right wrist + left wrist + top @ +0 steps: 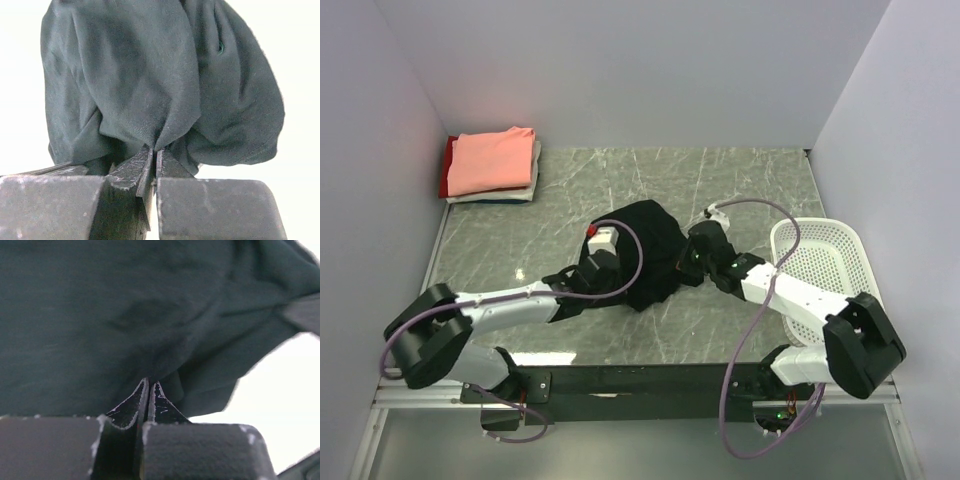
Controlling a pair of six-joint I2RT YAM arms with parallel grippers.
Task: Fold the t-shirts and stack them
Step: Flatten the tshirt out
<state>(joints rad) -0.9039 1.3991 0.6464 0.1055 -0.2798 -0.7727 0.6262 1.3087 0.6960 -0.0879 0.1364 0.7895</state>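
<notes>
Pinched tight, my left claw (149,385) and right claw (154,150) each grip a fold of the bunched black t-shirt (650,245), mid-table (750,190). Next, I judge: lift and spread it flat. Folded t-shirts (492,163) sit stacked far-left.

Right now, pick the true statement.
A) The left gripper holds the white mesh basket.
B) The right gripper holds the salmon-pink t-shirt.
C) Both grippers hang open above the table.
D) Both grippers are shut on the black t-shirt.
D: each wrist view shows it, with the left gripper and the right gripper each pinching a fold of the black t-shirt.
</notes>
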